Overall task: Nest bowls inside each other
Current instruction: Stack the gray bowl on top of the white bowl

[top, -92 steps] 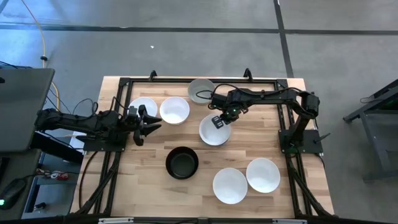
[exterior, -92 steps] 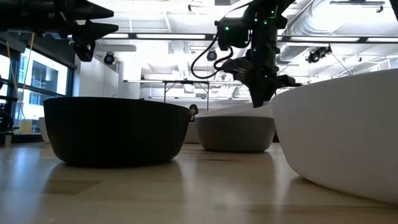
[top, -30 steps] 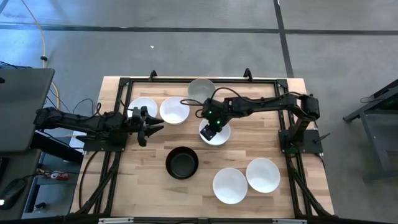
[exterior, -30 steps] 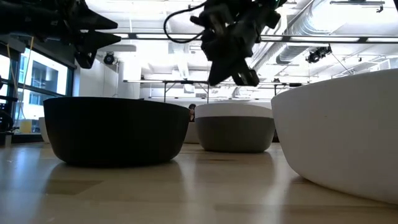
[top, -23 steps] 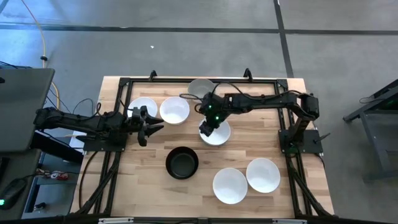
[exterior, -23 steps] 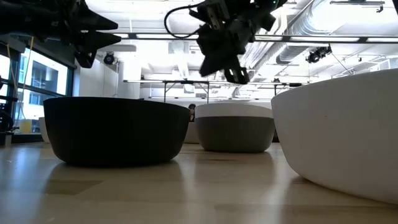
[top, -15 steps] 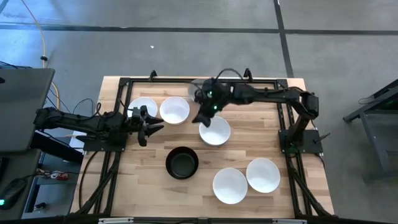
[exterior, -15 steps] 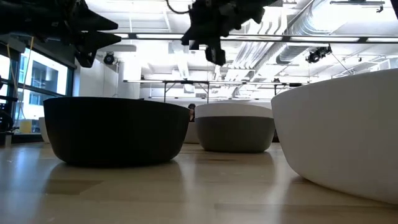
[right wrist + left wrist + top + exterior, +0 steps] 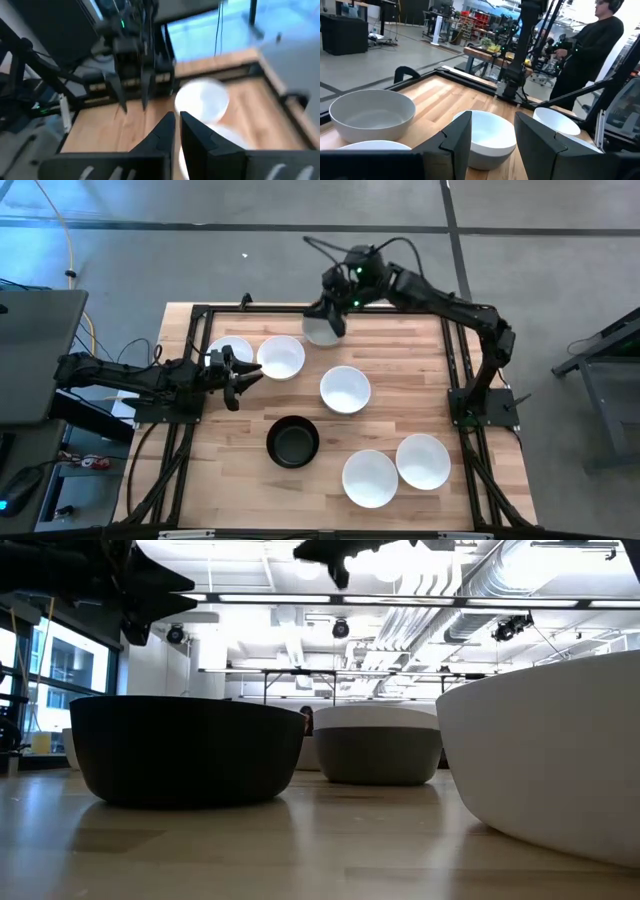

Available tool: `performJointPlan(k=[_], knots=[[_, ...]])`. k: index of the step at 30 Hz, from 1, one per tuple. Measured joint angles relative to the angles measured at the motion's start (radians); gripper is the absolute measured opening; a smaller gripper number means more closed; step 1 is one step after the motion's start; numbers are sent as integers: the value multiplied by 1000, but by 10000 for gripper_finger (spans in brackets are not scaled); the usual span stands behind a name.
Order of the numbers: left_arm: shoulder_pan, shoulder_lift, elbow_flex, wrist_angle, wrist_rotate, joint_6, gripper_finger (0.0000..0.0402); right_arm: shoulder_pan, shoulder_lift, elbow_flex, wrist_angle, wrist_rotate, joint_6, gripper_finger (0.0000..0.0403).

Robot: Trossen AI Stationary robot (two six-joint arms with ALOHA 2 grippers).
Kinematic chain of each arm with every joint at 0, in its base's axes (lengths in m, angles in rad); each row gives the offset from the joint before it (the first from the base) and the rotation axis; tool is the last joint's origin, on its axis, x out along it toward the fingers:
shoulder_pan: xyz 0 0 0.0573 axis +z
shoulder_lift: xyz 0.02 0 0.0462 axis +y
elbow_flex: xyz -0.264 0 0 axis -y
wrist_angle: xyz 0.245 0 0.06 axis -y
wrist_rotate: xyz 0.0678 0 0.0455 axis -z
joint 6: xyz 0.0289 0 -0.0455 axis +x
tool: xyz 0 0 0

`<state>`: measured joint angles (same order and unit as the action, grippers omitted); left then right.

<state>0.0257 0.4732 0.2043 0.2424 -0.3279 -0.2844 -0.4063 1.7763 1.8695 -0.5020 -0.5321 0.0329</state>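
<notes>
Surface (image 9: 420,395): light wood, dark frame round the edge.

Bowls, high view:
- White bowl A (image 9: 229,352), far left, partly under left tool.
- White bowl B (image 9: 281,357), just beside A, nr left tool tips.
- Grey bowl (image 9: 322,328), far edge, mid; right tool directly above it, part hidden.
- White bowl C (image 9: 346,390), centre, sitting inside a darker grey bowl; low view shows the white rim (image 9: 375,716) over the grey wall (image 9: 378,755).
- Black bowl (image 9: 293,442), nr front, mid-left, alone.
- White bowl D (image 9: 370,478) and white bowl E (image 9: 422,461), front right, touching or v. nearly so.

Low view: black bowl at left, big white bowl at right edge, closest to camera.

Left tool (image 9: 237,375): at left side of surface, betw. bowls A and B, raised; fingers apart, holding nothing. Left wrist view: fingers (image 9: 456,137) wide, bowl C between them farther off, grey bowl to one side.

Right tool (image 9: 330,312): raised over far edge, above grey bowl, arm stretched across from right side. Right wrist view: fingers (image 9: 162,131) nearly together, narrow gap, nothing held; a white bowl blurred beyond them.

Bkgd: person in dark clothes (image 9: 585,55) standing beyond surface, seen in left wrist view.
</notes>
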Motion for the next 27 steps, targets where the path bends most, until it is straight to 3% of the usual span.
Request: performJointPlan(k=[8,27], knots=[[0,0,0,0,0,0,136,-9,0,96,13,8,-78,18],[0,0,0,-1,2,-1,136,-47,0,108,30,12,19,18]])
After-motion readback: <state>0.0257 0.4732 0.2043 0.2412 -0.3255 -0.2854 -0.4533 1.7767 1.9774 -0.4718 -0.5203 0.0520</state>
